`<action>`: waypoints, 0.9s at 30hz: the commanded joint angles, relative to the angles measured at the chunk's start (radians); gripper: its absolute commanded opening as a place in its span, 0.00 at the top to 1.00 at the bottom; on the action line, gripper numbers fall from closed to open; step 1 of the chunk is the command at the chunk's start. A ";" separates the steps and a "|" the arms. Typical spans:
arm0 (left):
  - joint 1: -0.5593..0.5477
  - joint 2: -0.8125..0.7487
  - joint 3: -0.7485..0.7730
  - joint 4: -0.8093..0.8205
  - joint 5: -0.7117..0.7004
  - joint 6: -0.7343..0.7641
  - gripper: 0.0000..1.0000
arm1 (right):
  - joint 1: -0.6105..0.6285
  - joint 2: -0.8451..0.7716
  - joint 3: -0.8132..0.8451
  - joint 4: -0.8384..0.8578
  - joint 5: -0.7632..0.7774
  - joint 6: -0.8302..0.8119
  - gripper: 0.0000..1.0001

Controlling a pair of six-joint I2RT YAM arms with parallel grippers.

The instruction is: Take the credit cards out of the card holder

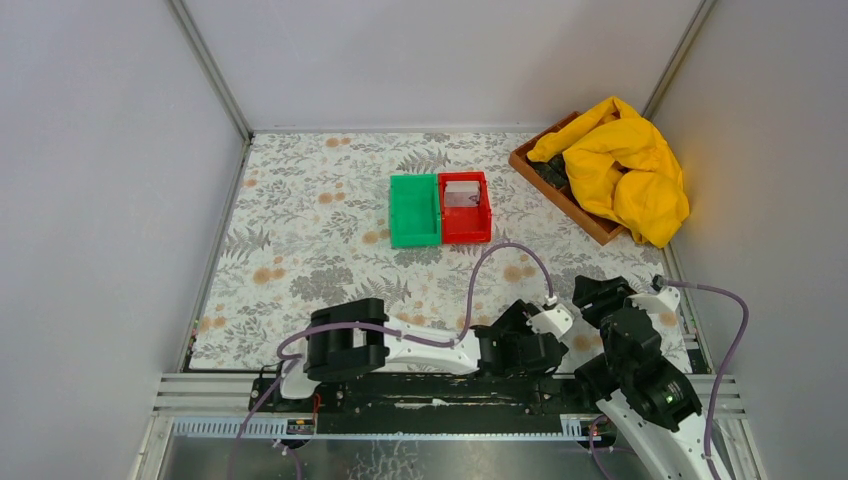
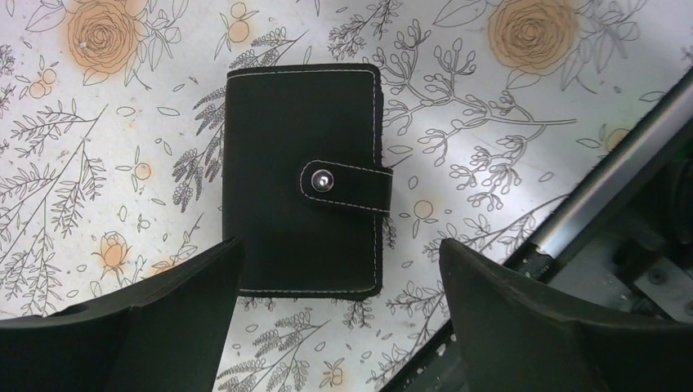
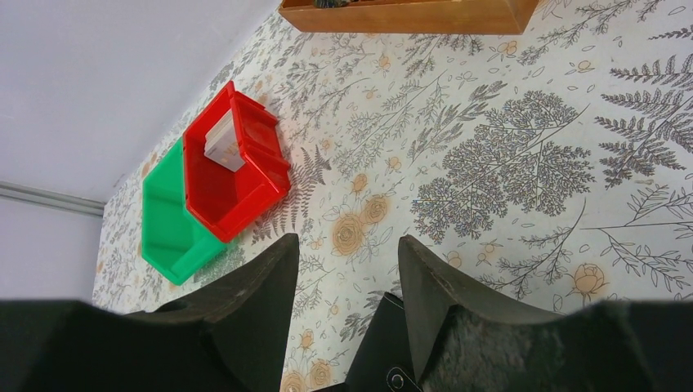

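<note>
NEAR TABLE EDGE: My left gripper (image 2: 339,245) hangs with its jaws spread wide over the black card holder (image 2: 301,175). The holder lies flat and shut on the flowered tablecloth (image 2: 507,163), its strap snapped across the front. It sits between my left fingers (image 2: 163,310). The finger on the left of the wrist view overlaps the holder's lower corner, and I cannot tell whether it touches. The other finger stands well clear, with bare cloth between. Just beyond that finger runs the metal rail (image 2: 601,184) at the table's near edge. My right gripper (image 3: 347,245) hovers close by, jaws also apart and pinching nothing, a corner of the holder showing below its fingers. Open cloth stretches from there to the red bin (image 3: 245,192), where a pale card (image 3: 225,139) leans inside. The green bin (image 3: 167,237) touches the red bin's side. A wooden tray (image 3: 409,16) under a yellow cloth (image 1: 625,165) fills the far right corner.
</note>
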 commanded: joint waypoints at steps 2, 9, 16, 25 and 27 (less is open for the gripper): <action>-0.002 0.059 0.042 0.002 -0.067 0.043 0.07 | -0.003 -0.009 0.027 -0.001 0.030 -0.012 0.45; 0.018 0.087 0.022 -0.013 -0.147 0.003 0.29 | -0.003 -0.009 0.023 0.008 0.013 -0.016 0.45; 0.021 0.022 -0.064 -0.018 -0.191 -0.048 0.59 | -0.003 -0.009 0.011 0.019 -0.007 -0.017 0.45; 0.020 -0.108 -0.180 -0.024 -0.222 -0.116 0.71 | -0.003 -0.008 -0.001 0.036 -0.034 -0.022 0.44; 0.020 -0.137 -0.195 -0.033 -0.226 -0.129 0.69 | -0.003 -0.008 -0.007 0.058 -0.055 -0.041 0.44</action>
